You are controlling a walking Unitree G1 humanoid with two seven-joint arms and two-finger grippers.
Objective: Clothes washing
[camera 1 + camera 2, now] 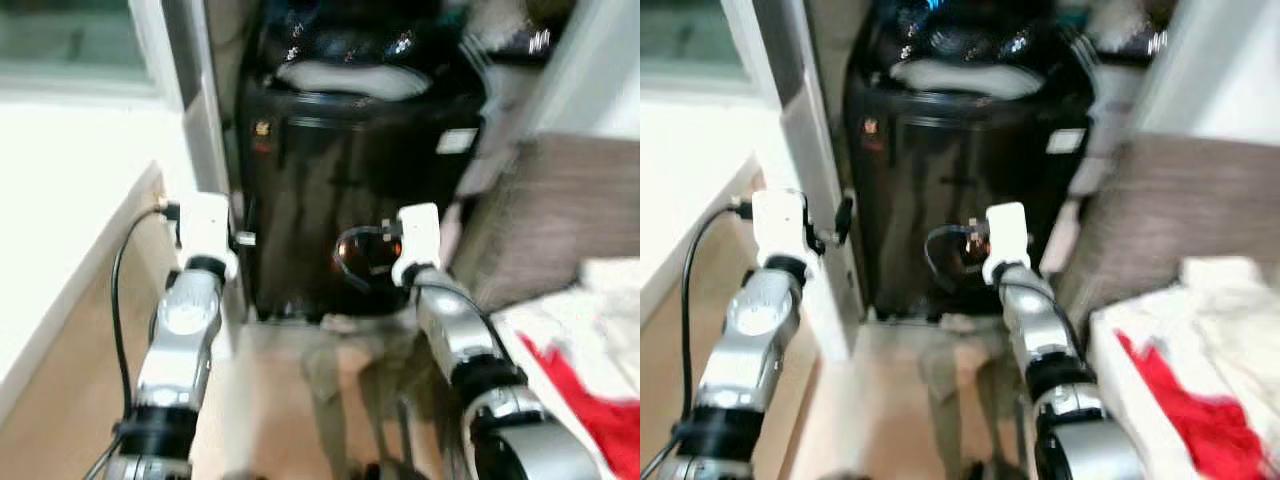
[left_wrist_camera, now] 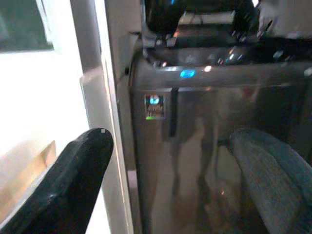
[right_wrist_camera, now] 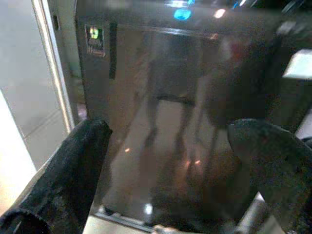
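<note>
A black top-loading washing machine (image 1: 350, 170) stands straight ahead in a narrow nook, and its glossy front (image 2: 214, 146) reflects me. A pale blurred shape (image 1: 340, 75) lies on its top. Both silver arms are raised toward the machine's front: the left arm (image 1: 185, 320) near the machine's left corner, the right arm (image 1: 455, 330) before its lower front. The left gripper (image 2: 170, 146) is open with nothing between its fingers. The right gripper (image 3: 170, 136) is open too, facing the dark panel. A pile of white cloth (image 1: 610, 290) and red cloth (image 1: 585, 395) lies at the lower right.
A white door post (image 1: 205, 130) stands close against the machine's left side. A grey-brown panel (image 1: 560, 210) flanks it on the right. A bright white surface (image 1: 60, 200) runs along the left. Light wooden floor (image 1: 270, 400) stretches between me and the machine.
</note>
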